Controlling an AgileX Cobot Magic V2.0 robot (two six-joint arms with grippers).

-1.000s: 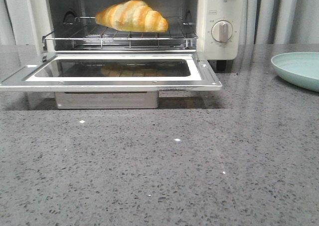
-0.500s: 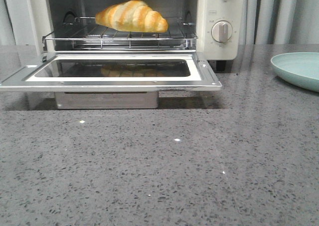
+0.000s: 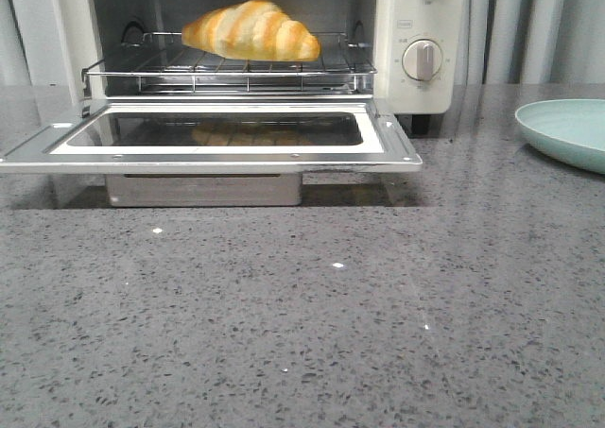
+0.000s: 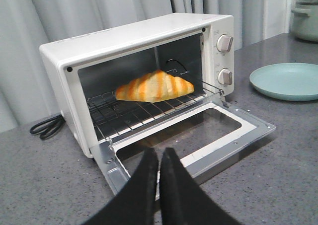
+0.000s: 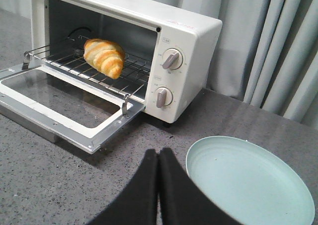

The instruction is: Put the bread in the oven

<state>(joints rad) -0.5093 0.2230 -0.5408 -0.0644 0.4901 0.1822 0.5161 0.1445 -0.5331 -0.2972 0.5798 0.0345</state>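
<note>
Now both grippers (image 4: 159,158) (image 5: 158,158) hover (jaws closed) near oven (image 3: 421,31).

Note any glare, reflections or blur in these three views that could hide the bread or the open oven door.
Front view: the bread is sharp and evenly lit; the glass door mirrors it faintly, and small specular dots speckle the countertop. Left wrist view: the oven is clear, with a soft sheen on the door glass. Right wrist view: slightly soft overall, with no harsh glare on the plate.

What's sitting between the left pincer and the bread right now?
In the left wrist view, only the oven's open glass door and the wire rack's front lie between the left pincer and the bread.
</note>
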